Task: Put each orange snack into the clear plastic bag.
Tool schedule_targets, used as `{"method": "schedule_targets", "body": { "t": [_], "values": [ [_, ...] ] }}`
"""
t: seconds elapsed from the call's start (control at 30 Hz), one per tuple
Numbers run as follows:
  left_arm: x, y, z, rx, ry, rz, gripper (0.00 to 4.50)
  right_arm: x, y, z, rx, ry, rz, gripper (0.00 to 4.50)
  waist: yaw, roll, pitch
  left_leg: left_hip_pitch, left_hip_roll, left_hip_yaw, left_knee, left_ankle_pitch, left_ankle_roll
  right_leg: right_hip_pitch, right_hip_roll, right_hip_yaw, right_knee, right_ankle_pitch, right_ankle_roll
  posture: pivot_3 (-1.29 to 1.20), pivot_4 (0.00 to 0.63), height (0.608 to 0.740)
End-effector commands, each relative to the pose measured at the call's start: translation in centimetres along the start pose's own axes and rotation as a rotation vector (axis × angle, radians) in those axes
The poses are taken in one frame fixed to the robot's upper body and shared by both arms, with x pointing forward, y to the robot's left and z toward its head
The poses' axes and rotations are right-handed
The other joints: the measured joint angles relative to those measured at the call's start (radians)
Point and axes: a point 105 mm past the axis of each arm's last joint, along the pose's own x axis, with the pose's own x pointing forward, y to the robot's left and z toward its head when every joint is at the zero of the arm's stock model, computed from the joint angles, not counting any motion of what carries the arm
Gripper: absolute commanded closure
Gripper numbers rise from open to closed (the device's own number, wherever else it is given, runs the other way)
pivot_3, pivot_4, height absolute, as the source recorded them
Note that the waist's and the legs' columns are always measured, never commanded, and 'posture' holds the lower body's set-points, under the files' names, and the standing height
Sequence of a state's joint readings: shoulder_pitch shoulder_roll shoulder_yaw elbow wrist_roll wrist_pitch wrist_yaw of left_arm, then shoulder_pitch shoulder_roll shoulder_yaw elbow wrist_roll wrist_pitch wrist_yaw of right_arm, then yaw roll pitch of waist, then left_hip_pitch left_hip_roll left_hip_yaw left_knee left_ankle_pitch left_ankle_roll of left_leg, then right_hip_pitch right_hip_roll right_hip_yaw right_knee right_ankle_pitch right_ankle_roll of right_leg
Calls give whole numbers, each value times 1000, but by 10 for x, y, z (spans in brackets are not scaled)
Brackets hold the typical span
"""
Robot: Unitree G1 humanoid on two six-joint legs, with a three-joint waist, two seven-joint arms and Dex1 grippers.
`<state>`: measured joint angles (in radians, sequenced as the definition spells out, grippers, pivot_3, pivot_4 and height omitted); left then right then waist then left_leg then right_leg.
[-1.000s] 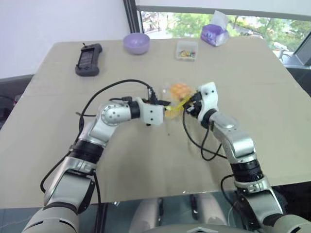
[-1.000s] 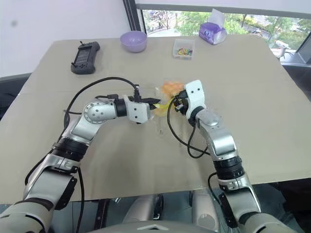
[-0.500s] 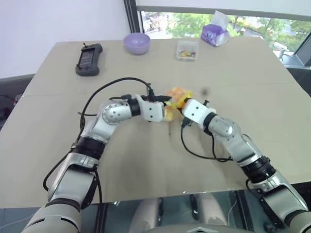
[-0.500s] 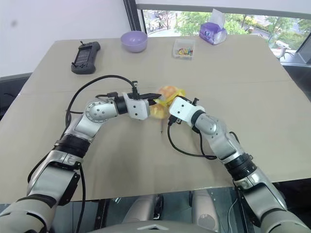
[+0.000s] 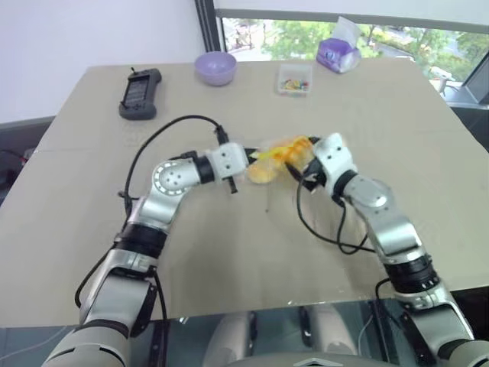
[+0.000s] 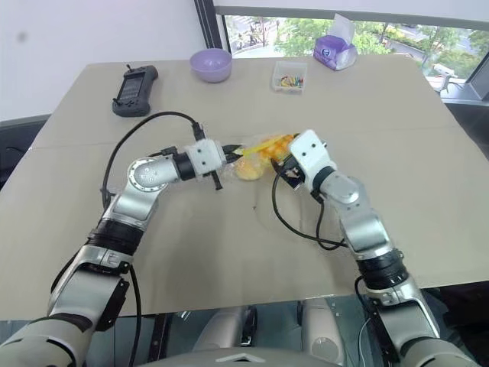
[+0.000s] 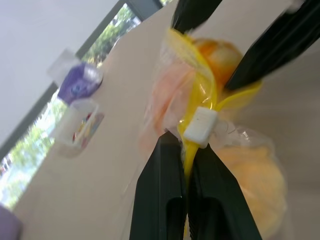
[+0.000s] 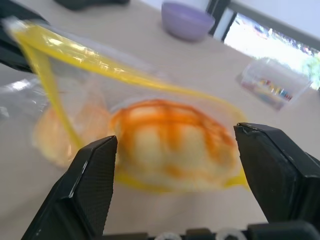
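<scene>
Broadly, the table [image 5: 92, 199] carries everything, with the clear plastic bag [image 5: 276, 155] near its centre. At nine o'clock of the bag the left gripper [image 7: 186, 165] is clamped tight on the yellow seal strip — probably to keep the mouth up. At three o'clock the right gripper [image 8: 177, 172] gapes wide, holding nothing; the grid-topped bun [image 8: 172, 142] sits in the mouth, the plain bun [image 7: 257, 172] deeper inside.
</scene>
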<state>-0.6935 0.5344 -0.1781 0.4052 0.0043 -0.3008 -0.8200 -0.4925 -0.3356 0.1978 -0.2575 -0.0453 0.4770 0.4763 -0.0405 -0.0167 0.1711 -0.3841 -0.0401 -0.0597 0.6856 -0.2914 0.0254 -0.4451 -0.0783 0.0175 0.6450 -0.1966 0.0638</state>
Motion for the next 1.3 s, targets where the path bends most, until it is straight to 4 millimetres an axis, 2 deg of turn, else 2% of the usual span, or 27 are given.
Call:
{"method": "schedule_targets", "body": {
  "t": [0.03,0.17,0.3,0.4,0.5,0.6,0.7,0.83,0.93,1.27,1.3],
  "values": [
    [-4,19,6,-66,-26,57,4500,-18,-5,23,-15,-77,26,353,0,0,0,0,0,0,0,0,0,0,0,0,0,0,0,0,150,740],
    [-5,23,4,-147,-38,63,4500,-34,-11,20,-61,-71,35,353,1,0,0,0,0,0,0,0,0,0,0,0,0,0,0,0,150,740],
    [-8,27,9,-255,-74,53,4500,-43,-10,-2,-244,38,68,353,2,0,0,0,0,0,0,0,0,0,0,0,0,0,0,0,150,740],
    [-11,33,13,-356,-106,46,4500,-42,-2,-19,-301,94,111,353,-1,0,0,0,0,1,0,0,0,0,0,0,0,0,0,0,150,740],
    [-13,37,16,-412,-119,45,4500,-33,3,-25,-326,105,118,353,-2,0,0,0,1,1,0,0,0,1,0,0,0,0,0,0,150,740],
    [-13,41,18,-458,-123,52,4500,-21,17,-31,-312,112,147,353,-1,0,0,1,0,1,1,1,-1,1,0,1,1,0,0,0,150,740],
    [-13,45,20,-474,-124,65,4500,-8,36,-25,-124,67,143,353,0,-1,0,0,1,0,1,1,-1,1,0,0,0,0,0,0,150,740],
    [-14,45,21,-483,-119,73,4500,-3,39,-24,-73,65,124,353,5,-1,0,0,1,0,1,1,-2,0,0,0,0,0,0,0,150,740],
    [-14,44,23,-489,-115,81,4500,-1,46,-16,-8,37,137,1183,7,-1,0,0,-1,0,1,1,-1,1,-1,0,-1,0,0,0,150,740],
    [-11,44,25,-503,-113,107,4500,3,52,-23,19,85,123,1183,1,-1,0,0,0,0,1,1,-2,0,0,0,0,0,0,0,150,740],
    [-10,44,25,-506,-114,109,4500,5,54,-25,26,90,121,1445,1,-1,0,0,0,0,1,1,-2,0,0,0,0,0,0,0,150,740]
  ]
}}
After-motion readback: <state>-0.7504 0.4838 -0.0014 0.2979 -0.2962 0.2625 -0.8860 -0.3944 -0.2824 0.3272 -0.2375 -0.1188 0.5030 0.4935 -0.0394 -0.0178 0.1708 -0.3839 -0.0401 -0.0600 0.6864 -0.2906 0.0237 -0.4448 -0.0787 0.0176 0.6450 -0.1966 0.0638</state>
